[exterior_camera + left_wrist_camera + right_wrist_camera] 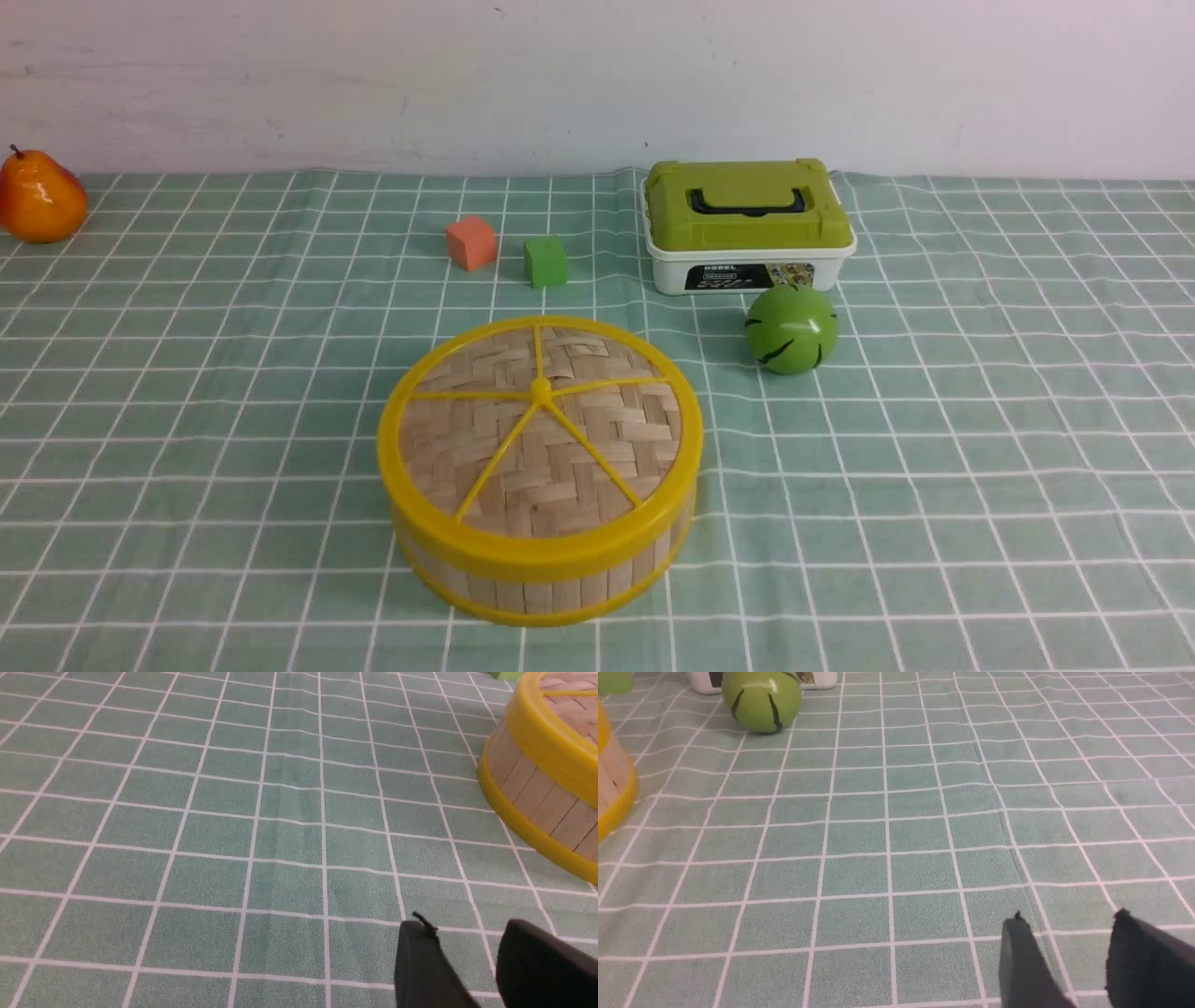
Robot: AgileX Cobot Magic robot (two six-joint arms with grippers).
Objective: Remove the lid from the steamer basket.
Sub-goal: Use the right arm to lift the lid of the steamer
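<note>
Checked cloth [187,420] carries your basket [560,583], lid [541,439] on; ball [792,329], box [747,224], green cube [545,261] behind it. Left gripper [467,926] and right gripper [1069,914] stand parted, empty.

A green cloth [233,835] with white squares covers the table. The left gripper [467,926] has two black fingers spread apart, and only cloth shows between them. Off to one side sits the steamer basket [537,798], with its yellow-rimmed lid [546,742] on top.
</note>
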